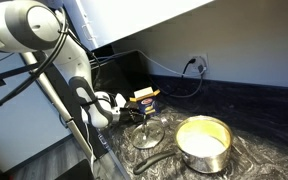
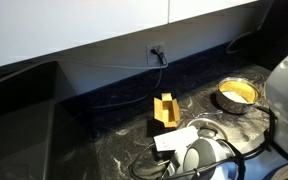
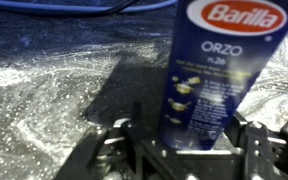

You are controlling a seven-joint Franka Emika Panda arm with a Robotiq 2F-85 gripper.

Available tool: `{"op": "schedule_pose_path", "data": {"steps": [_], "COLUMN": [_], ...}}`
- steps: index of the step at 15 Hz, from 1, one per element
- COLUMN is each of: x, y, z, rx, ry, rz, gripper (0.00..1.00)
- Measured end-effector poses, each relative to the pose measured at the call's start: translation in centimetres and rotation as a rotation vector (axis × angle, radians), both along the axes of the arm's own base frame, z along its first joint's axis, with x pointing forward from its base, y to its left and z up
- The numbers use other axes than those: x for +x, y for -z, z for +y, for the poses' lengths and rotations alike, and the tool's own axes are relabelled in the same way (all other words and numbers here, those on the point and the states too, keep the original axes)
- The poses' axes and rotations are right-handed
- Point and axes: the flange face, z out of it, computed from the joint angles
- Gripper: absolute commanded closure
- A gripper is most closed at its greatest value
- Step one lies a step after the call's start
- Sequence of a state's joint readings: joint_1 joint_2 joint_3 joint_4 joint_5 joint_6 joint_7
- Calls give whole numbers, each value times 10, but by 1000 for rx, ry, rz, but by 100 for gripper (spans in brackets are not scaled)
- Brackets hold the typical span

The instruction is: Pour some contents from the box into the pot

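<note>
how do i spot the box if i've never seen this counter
Look at the dark speckled counter below the wall outlet. The box stands upright there, apart from the steel pot. It is the only cardboard thing: yellow-orange flaps, blue Barilla orzo front.

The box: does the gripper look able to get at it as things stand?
Probably yes. In the wrist view the box stands upright between the two fingers of the gripper, and nothing lies in between. Whether the fingers already press on it, I cannot tell.

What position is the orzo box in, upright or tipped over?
Upright: the Barilla orzo box stands on end on the countertop; wrist view shows its label right way up.
</note>
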State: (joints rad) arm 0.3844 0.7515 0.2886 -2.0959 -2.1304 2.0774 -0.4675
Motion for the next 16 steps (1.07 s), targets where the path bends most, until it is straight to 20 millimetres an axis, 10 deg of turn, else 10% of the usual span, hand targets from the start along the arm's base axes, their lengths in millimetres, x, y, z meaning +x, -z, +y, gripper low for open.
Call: {"op": "schedule_pose_path", "data": {"steps": [4,16], "x": [2,-26], "y": [1,-2], "z": [1,16], "rx": [6,16], "ry": [16,146], "rz": [2,-65], "gripper": [77,77]}}
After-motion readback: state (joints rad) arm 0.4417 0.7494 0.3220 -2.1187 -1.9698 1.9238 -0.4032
